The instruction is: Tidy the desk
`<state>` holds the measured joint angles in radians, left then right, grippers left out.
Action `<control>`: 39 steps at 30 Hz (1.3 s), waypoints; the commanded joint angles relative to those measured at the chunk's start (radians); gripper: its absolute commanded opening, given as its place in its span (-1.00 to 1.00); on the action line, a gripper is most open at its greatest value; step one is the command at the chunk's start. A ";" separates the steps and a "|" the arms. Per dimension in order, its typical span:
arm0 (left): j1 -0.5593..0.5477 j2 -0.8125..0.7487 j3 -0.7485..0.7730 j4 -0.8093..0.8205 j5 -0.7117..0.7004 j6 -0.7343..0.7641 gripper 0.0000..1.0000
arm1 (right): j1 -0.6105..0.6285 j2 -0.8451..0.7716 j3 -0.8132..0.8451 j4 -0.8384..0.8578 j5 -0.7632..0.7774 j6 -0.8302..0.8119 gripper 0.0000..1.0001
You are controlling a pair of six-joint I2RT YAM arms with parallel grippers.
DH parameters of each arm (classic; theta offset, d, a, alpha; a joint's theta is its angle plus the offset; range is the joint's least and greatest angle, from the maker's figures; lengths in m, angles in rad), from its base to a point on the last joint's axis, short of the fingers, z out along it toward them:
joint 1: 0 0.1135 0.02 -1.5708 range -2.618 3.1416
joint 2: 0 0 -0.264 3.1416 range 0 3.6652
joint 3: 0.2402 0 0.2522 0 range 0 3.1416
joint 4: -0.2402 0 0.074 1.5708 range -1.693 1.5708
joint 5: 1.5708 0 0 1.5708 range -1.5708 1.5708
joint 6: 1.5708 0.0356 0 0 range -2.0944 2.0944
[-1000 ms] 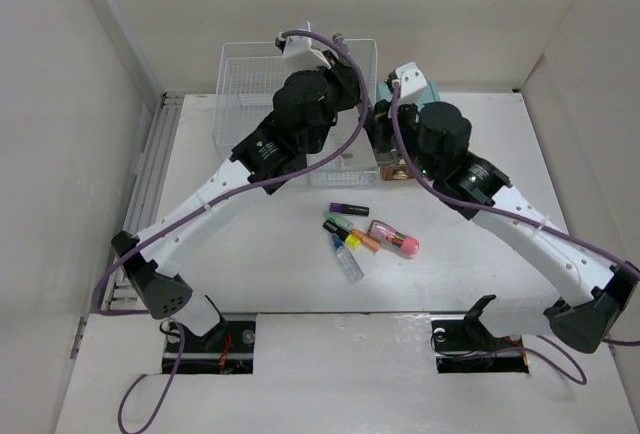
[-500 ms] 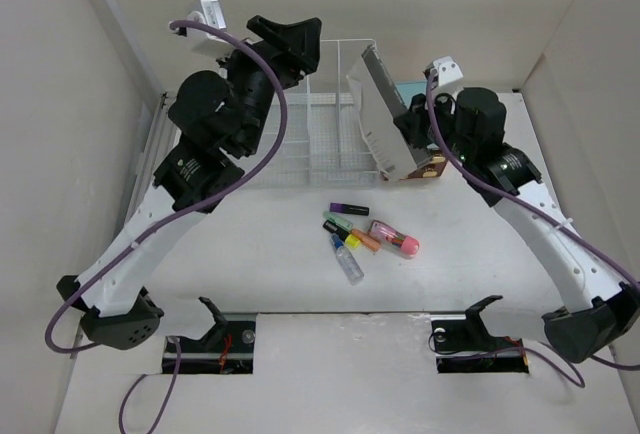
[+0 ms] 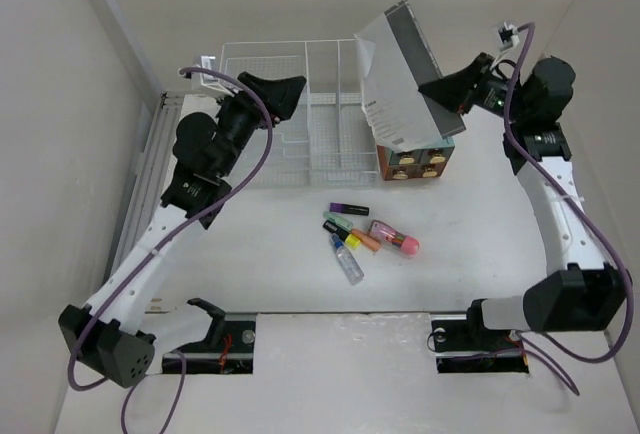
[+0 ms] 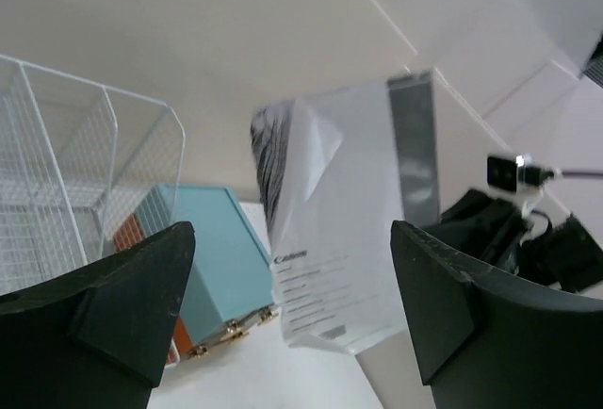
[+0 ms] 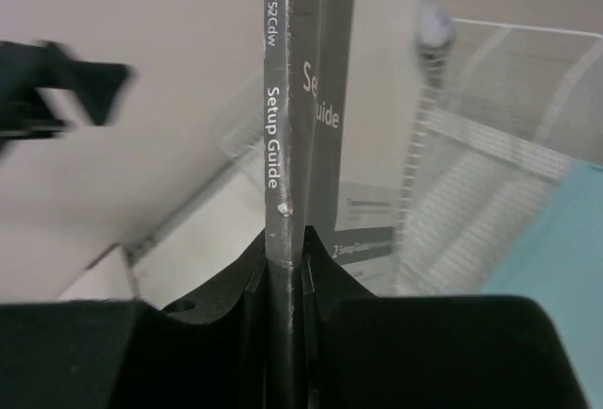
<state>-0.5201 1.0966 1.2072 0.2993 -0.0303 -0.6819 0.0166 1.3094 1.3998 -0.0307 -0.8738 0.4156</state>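
the desk (image 3: 270,264) is lying well below both our grippers, markers (image 3: 365,236) scattered at its middle. farther back, our left gripper (image 3: 283,97) is hanging wide open by the wire basket (image 3: 330,52); our right gripper (image 3: 440,89) is pinching a setup guide (image 3: 400,79) above the teal drawer box (image 3: 425,161).

"Setup Guide" and "MF752Cdw" run along the dark spine of the booklet (image 5: 280,145); the left wrist view catches only blurred print on its white cover.

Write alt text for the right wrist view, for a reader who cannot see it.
The right gripper clamps a grey Setup Guide booklet, seen spine-on up the centre of the view. Behind it to the right are a white wire basket and the corner of a teal box.
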 commanded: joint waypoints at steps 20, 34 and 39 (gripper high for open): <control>0.268 0.526 -0.275 1.777 0.889 -0.851 1.00 | 0.129 0.102 0.038 1.442 -0.413 1.118 -1.00; 0.284 0.433 -0.072 1.766 1.014 -0.835 1.00 | 0.088 0.131 0.189 1.460 -0.366 1.195 -1.00; 0.284 0.356 -0.072 1.716 1.047 -0.759 1.00 | 0.030 0.149 0.211 1.440 -0.306 1.195 -1.00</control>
<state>-0.2401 1.5272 1.1065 1.2667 0.9642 -1.4849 0.0757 1.4631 1.5467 1.2961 -1.3544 1.5978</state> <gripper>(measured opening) 0.996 0.188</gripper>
